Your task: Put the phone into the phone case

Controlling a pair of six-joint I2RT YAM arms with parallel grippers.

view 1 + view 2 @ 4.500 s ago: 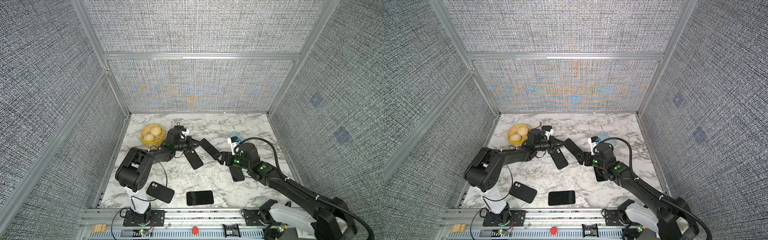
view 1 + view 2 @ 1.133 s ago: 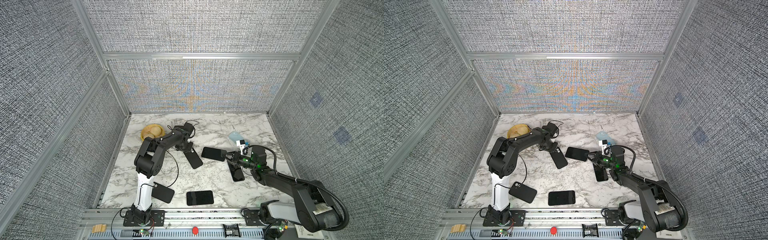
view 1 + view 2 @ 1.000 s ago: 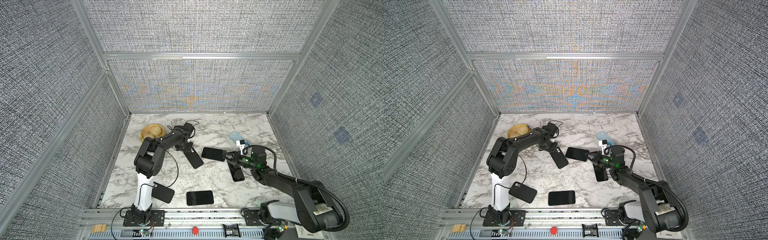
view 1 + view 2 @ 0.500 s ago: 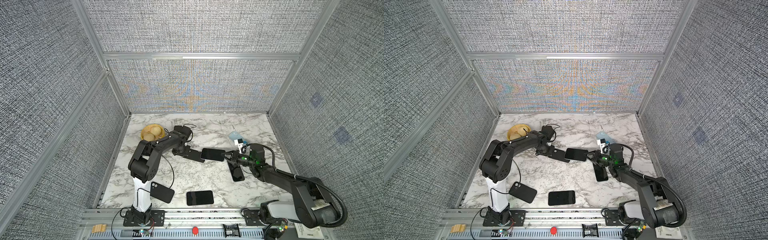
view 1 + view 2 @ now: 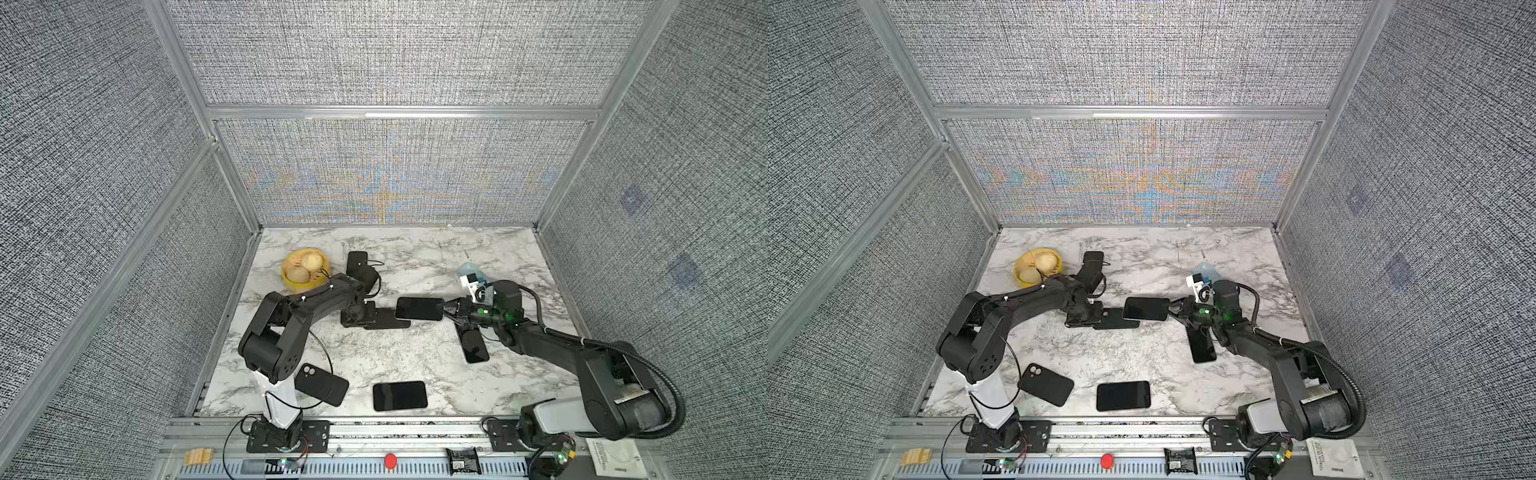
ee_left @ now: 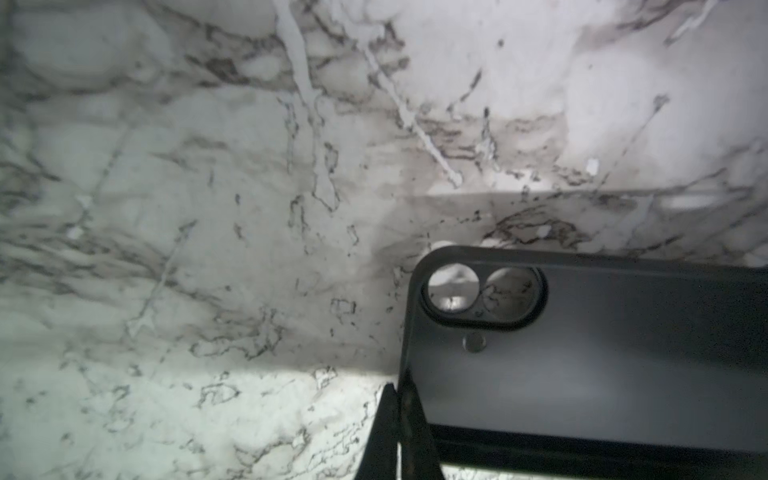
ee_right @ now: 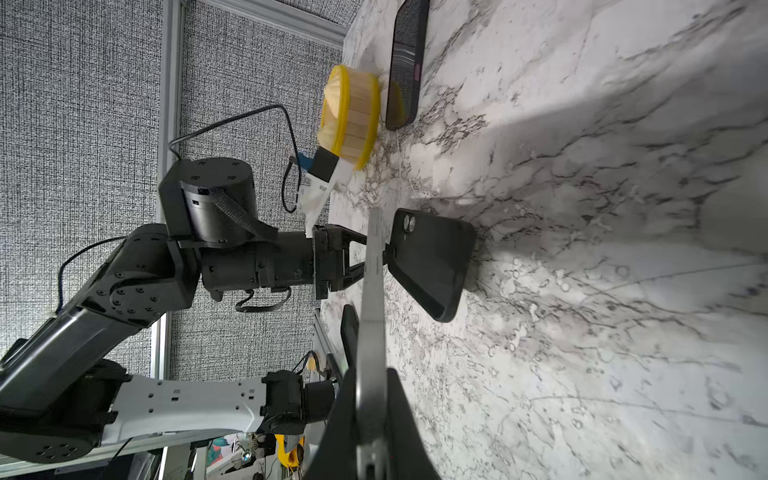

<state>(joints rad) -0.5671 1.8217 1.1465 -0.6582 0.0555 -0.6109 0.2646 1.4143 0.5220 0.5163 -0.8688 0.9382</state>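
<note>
A black phone case (image 5: 384, 320) with a twin camera cutout sits low over the marble, and my left gripper (image 5: 365, 318) is shut on the edge of its camera end. In the left wrist view the fingers (image 6: 411, 415) pinch the rim of the case (image 6: 582, 353). My right gripper (image 5: 446, 309) is shut on one end of a dark phone (image 5: 417, 308), held level, whose far end overlaps the case's end in both top views. The right wrist view shows the phone (image 7: 372, 299) edge-on between the pads, with the tilted case (image 7: 432, 262) just beyond it.
A yellow bowl (image 5: 305, 270) with round buns stands at the back left, and a phone (image 5: 356, 262) lies next to it. More phones lie at the right (image 5: 471, 343) and front (image 5: 400, 395). A cased phone (image 5: 322, 384) lies front left.
My left gripper has shut on the case and swung it from a diagonal lie to point at the phone. The right gripper has brought the phone slightly left, over the case's end.
</note>
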